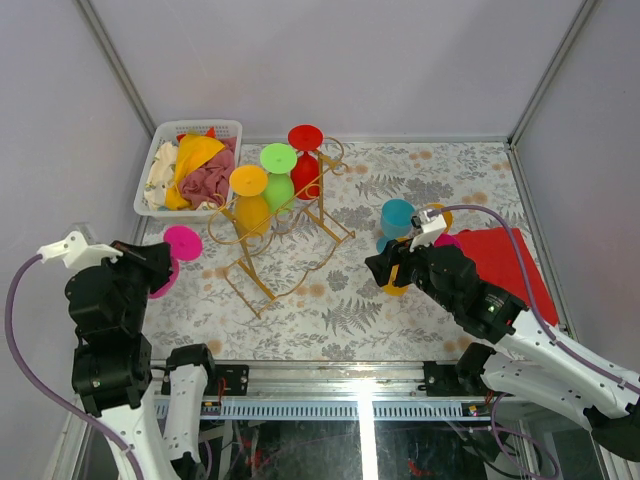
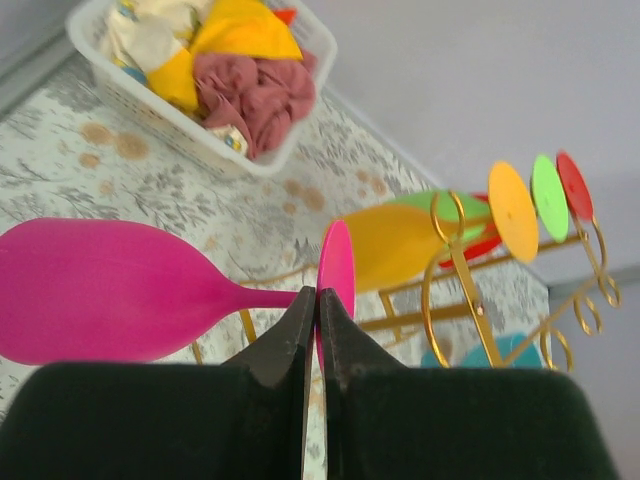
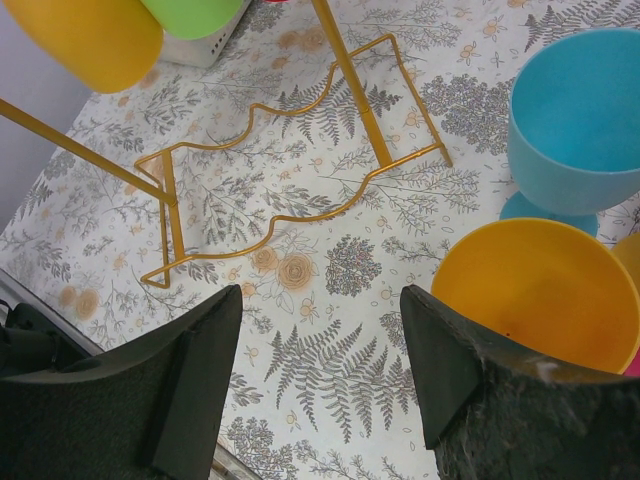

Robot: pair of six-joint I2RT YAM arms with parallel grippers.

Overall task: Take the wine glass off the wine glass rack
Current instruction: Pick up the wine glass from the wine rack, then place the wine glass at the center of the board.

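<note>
The left tool (image 2: 311,318) is nearest, its two black fingers pressed together on the thin stem of the pink wine glass (image 2: 100,290), just behind the round foot. The glass lies across the fingers, with the bowl out to one side and the foot pointing toward the rack (image 2: 477,308). In the top view this glass is off the rails, near the left end of the rack but apart from it, held above the worktop (image 3: 330,400). Three more hang on the rack: an orange glass (image 2: 400,245), a green glass (image 2: 548,195) and a red glass (image 2: 574,185). I judge the step in hand almost done. What is left is to turn the long axis upright and bring the foot down, away from the curled ends of the rack, and the left arm is the one for this. The right tool (image 3: 320,300) is spread wide and holds nothing, well above the worktop beside an orange cup (image 3: 535,290) and a blue cup (image 3: 580,120)
</note>
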